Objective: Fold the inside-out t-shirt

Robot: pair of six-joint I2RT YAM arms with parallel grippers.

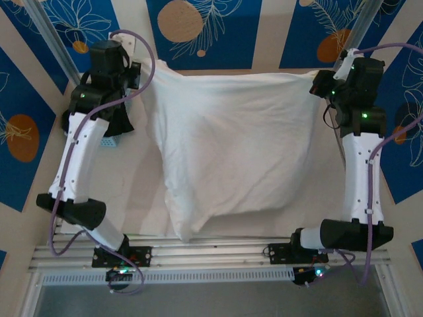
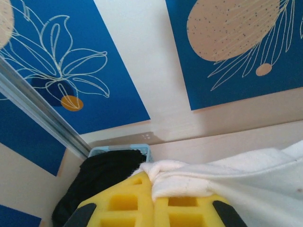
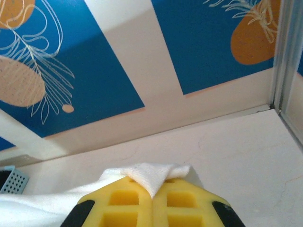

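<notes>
Pretty clearly a robotics lab cell, not anyone's home: pale cream tabletop (image 1: 132, 198) boxed in by blue wall panels printed with leaves and orange circles (image 1: 231, 39), silver aluminium frame rails (image 1: 211, 254) carrying two white-and-black robot arms (image 1: 79, 158), maybe a light-blue perforated plastic basket (image 3: 13, 180) in the corner.

Overhead camera looks down from behind; raised wrist cameras face the shared wall (image 1: 129, 20) and t-shirt (image 1: 231, 145).

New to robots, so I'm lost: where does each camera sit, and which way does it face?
Top external: above, behind the arms, looking down at the table; both arms show, left gripper and right gripper pinching the t-shirt.
Left wrist: on that wrist, facing the far wall; its yellow fingers show.
Right wrist: the same, on the right; its fingers show.
Shared: all see the t-shirt.
</notes>
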